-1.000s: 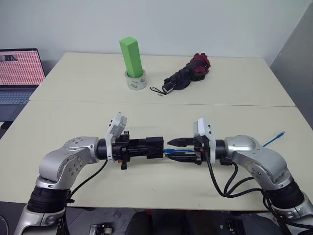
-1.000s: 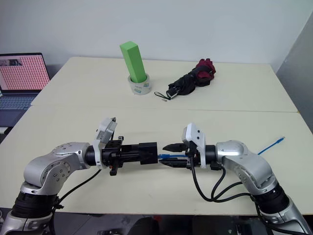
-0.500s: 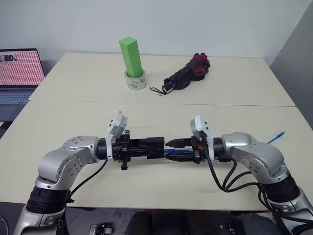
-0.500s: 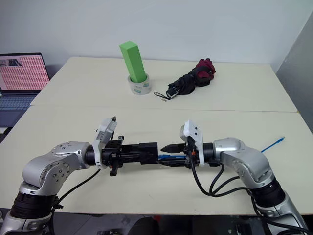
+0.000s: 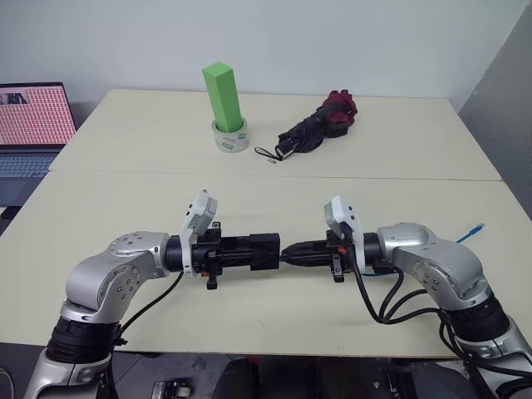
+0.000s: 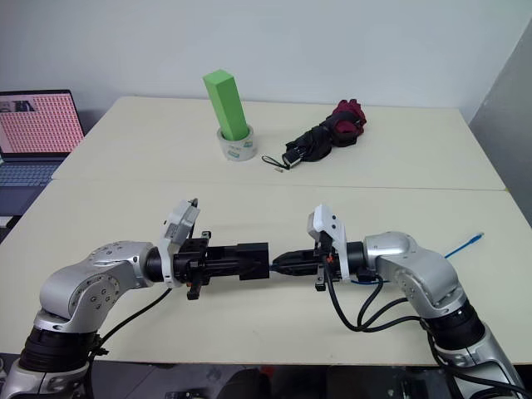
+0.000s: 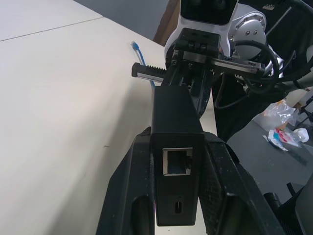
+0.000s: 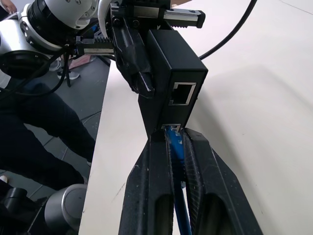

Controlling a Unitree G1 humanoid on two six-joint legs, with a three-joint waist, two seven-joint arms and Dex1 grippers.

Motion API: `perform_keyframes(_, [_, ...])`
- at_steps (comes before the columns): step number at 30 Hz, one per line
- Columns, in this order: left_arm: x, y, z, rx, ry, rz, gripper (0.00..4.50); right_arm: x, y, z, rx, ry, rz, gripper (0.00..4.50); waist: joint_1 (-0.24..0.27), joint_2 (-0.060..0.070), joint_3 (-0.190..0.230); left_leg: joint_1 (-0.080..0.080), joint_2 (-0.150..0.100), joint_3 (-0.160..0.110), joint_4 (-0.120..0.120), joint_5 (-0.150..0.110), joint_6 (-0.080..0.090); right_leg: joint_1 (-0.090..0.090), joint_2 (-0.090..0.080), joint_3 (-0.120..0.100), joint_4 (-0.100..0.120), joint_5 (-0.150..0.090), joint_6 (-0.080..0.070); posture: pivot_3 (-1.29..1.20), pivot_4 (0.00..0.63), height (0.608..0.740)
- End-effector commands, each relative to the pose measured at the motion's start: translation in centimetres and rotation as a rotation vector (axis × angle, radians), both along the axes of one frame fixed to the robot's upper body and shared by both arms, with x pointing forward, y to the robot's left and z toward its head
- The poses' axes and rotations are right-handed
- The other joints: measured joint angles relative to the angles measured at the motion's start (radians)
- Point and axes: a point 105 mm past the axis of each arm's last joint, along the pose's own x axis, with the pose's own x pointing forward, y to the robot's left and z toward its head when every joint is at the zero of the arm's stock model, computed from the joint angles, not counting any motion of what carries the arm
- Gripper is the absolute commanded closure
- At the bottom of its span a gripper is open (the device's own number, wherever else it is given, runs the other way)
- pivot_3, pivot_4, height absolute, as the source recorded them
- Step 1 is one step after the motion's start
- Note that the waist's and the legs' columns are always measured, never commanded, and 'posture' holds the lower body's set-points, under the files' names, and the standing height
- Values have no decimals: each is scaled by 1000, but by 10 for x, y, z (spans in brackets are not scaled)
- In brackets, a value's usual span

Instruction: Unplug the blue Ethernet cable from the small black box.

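while a laptop [image 5: 32,125] with a pink screen sits at the far left edge, beside the worktop [image 5: 125,208], the left gripper [image 5: 249,251] is held level above the near part of the worktop, pointing to the right, its two fingers [image 7: 128,196] closed on the sides of the box [image 5: 264,250]. the left wrist view shows the box clamped between those fingers, an empty socket on its near face. further back, a green block [image 5: 223,94] stands upright inside a roll of tape [image 5: 230,137]. just right of the box, the right gripper [image 5: 301,252] points left toward it, its fingers [image 8: 156,191] drawn together around the cable [image 8: 177,196] close to the plug. the right wrist view shows the plug seated in the lower socket of the box, with a second, empty socket above it. the fingertips are nearly at the box face; i cannot tell if they touch it. behind the right gripper, an umbrella [image 5: 316,126] lies on the far part of the worktop. the cable's free end [image 5: 471,229] rests on the worktop at the far right.
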Motion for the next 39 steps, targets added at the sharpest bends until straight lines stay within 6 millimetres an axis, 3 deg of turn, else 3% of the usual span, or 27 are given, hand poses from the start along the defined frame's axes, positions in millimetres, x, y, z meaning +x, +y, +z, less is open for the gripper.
perform_keyframes(1, [-7, -6, 7, -7, -51, -48, 3727, -1, 2, 8, 8, -31, 31, 4464, 0, 0, 0, 0, 0, 0, 0, 0, 0, 0, 0, 0, 0, 0, 0, 0, 150, 740])
perform_keyframes(2, [-7, -6, 6, -4, -50, -51, 3727, 0, 1, 9, 9, -33, 28, 4464, 0, 0, 0, 0, 0, 0, 0, 0, 0, 0, 0, 0, 0, 0, 0, 0, 150, 740])
perform_keyframes(3, [-8, -6, 6, -2, -50, -53, 3727, 1, 0, 11, 11, -32, 26, 3760, 0, 0, 0, 0, 0, 0, 0, 0, 0, 0, 0, 0, 0, 0, 0, 0, 150, 740])
perform_keyframes(9, [-6, -5, 6, 2, -52, -64, 3727, 0, -9, 17, 45, 45, 8, 2415, 0, 0, 0, 0, 0, 0, 0, 0, 0, 0, 0, 0, 0, 0, 0, 0, 150, 740])
perform_keyframes(20, [-5, -6, 7, -1, -58, -69, 3727, -13, -7, 7, 65, 136, 9, 2403, 0, 0, 0, 0, 0, 0, 0, 0, 0, 0, 0, 0, 0, 0, 0, 0, 150, 740])
perform_keyframes(31, [-5, -7, 6, -4, -58, -66, 3727, -12, -1, 5, 69, 139, 6, 2403, 0, 0, 0, 0, 0, 0, 0, 0, 0, 0, 0, 0, 0, 0, 0, 0, 150, 740])
perform_keyframes(34, [-5, -7, 7, -7, -59, -63, 3727, -12, -2, 3, 57, 132, 8, 2929, 0, 0, 0, 0, 0, 0, 0, 0, 0, 0, 0, 0, 0, 0, 0, 0, 150, 740])
perform_keyframes(39, [-5, -8, 7, -12, -59, -65, 3727, -12, -2, 2, 39, 115, 14, 4176, 0, 0, 0, 0, 0, 0, 0, 0, 0, 0, 0, 0, 0, 0, 0, 0, 150, 740])
